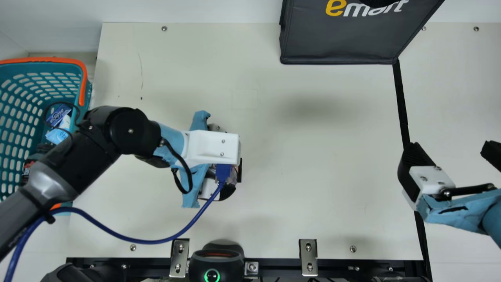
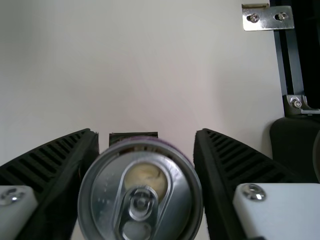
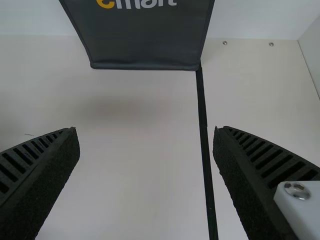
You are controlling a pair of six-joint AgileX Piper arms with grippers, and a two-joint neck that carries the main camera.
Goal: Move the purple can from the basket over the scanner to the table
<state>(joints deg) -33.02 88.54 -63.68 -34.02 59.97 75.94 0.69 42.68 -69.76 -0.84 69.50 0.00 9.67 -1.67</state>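
Note:
In the main view my left gripper [image 1: 227, 191] is over the table's left-middle part, largely hidden under its own wrist. The left wrist view shows the left gripper [image 2: 146, 137] shut on the purple can [image 2: 141, 195], its silver lid facing that camera and a thin purple rim showing. Below in the main view, at the table's front edge, stands the black scanner [image 1: 216, 260] with a green ring. My right gripper [image 1: 454, 154] is at the main view's right side; in the right wrist view the right gripper [image 3: 146, 135] is open with nothing between its fingers.
A teal basket [image 1: 27, 98] with an orange rim stands at the left, holding several packages. A dark grey bag [image 1: 340, 43] stands at the back. Metal brackets [image 1: 308, 256] line the table's [image 1: 313, 196] front edge, and a black strip [image 1: 401, 102] runs along its right part.

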